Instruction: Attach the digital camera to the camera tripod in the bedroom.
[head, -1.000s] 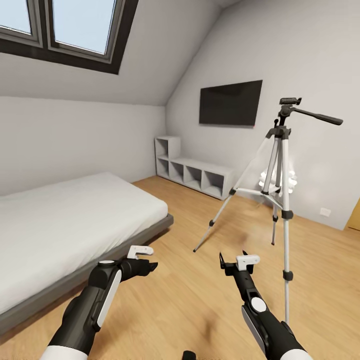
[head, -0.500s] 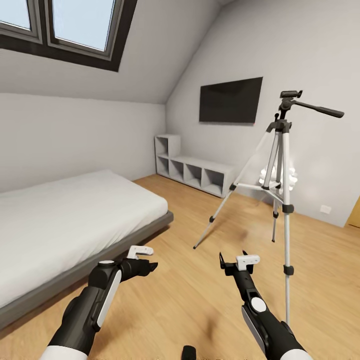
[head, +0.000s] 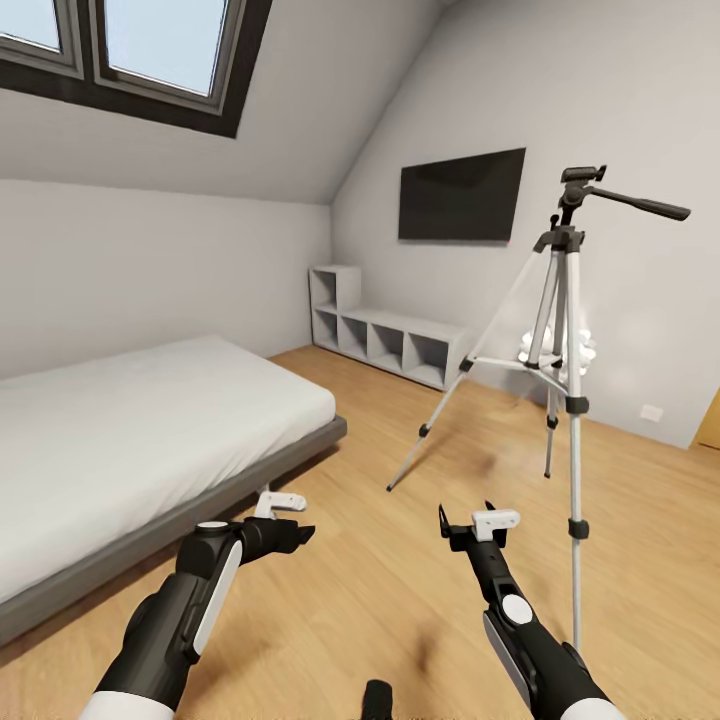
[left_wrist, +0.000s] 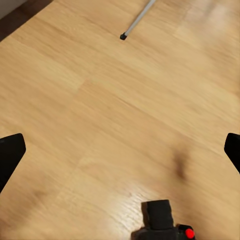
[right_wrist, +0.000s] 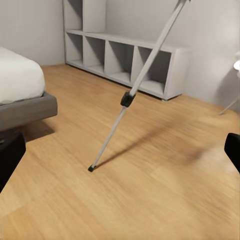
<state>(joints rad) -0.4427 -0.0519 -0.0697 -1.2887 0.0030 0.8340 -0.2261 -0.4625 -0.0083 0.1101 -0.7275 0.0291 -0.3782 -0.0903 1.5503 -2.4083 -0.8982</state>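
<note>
The head view has drifted, leaving the tall silver-legged camera tripod (head: 562, 350) right of centre and the small black red-buttoned digital camera (left_wrist: 162, 224) on the floor between both spread-jawed, empty grippers, risking bumping a tripod leg.

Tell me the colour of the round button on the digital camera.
Bright red. The button sits on the black digital camera, seen best in the left wrist view.

Head camera looks forward and down across the bedroom at the tripod (head: 560, 360). Left wrist camera faces the floor (left_wrist: 100, 115) closely; right wrist camera looks low along it. All 3 share 1 tripod leg (right_wrist: 131, 95).
</note>
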